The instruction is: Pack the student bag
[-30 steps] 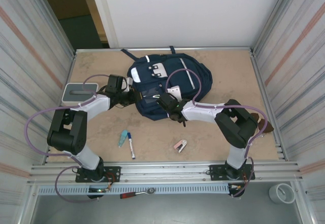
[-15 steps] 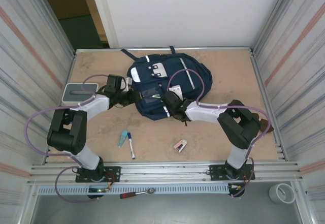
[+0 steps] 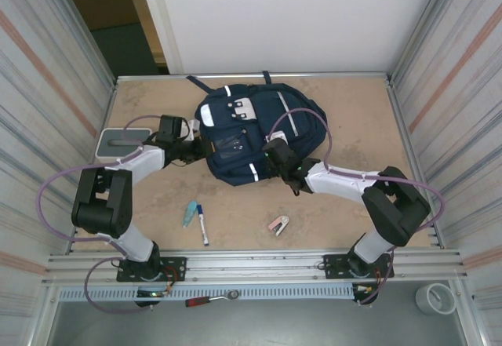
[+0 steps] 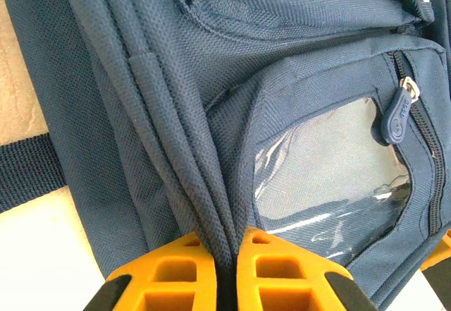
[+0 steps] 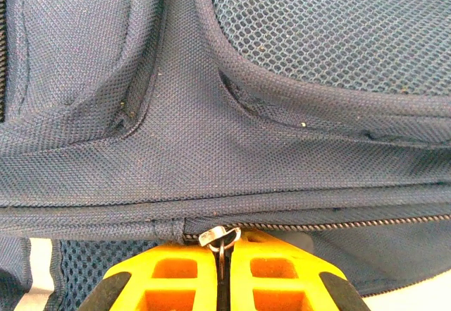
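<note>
Starting at the near side of the table (image 3: pixel 329 213): marker pen (image 3: pixel 202 223), small teal item (image 3: pixel 190 213) and small pink item (image 3: pixel 278 224) lie loose, well apart from the student bag (image 3: pixel 255 126), none packed yet. Judgement: opening step in hand, packing proper not begun

Right gripper (image 5: pixel 223 258): jaws clenched on the metal zipper pull (image 5: pixel 219 238) at the bag's near-right edge. Only the thin tab sits between the tips. Risk: tab slips free if the pull strays off the line of the zip track (image 5: pixel 338 224); a sideways tug could also jam the slider in the fabric lip above it

Left gripper (image 4: pixel 225 251): jaws pinched tight on a raised fold of navy fabric, just beside the clear window pocket (image 4: pixel 324 170). Reads as the anchor. Risk: fold is soft and may slide through the pads, and then the whole bag drags with the right arm instead of the zip running

Student bag: lies flat, front face up, mid-table toward the far wall. Risk: the left pinch alone holds it; a hard pull could swing it over the loose items or against the grey-white box (image 3: pixel 124 142) at the left. Cable loop (image 3: pixel 306 113) arches over the bag and could catch on it
</note>
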Robot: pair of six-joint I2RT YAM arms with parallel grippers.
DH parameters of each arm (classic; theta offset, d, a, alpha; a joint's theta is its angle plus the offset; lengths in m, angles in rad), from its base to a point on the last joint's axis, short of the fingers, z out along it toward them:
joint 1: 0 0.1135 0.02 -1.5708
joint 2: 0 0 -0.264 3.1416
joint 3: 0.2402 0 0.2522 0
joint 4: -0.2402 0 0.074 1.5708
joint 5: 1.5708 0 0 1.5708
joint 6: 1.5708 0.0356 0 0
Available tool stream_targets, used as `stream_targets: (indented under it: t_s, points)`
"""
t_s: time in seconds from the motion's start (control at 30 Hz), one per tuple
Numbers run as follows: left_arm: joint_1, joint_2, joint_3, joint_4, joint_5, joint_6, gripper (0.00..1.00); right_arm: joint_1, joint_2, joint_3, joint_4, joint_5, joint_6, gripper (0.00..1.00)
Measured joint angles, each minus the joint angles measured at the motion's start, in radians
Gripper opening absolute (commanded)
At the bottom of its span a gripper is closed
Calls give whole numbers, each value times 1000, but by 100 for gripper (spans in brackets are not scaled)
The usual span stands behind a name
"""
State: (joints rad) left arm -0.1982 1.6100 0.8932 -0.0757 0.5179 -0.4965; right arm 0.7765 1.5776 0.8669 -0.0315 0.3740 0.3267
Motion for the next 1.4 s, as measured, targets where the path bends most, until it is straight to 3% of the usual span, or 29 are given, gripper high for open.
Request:
stream_targets:
  t_s: [0.6,0.77,0.93,1.03,1.17,1.4]
  points:
    - [55,-8,0,-56,-26,65,1,-177,-120,-78,-24,-204,-7,0]
    - [55,-29,0,-68,-69,65,45,-185,-136,-79,-30,-261,9,0]
    - [37,-143,0,-105,-224,69,66,-191,-153,-73,-57,-311,58,0]
    - [-29,-249,0,-127,-348,103,71,-196,-153,-50,-89,-344,89,0]
    - [-220,-348,0,-109,-526,230,72,-217,-153,-11,-132,-402,115,0]
    - [-570,-269,1,30,-723,572,72,-267,-153,54,-192,-532,138,0]
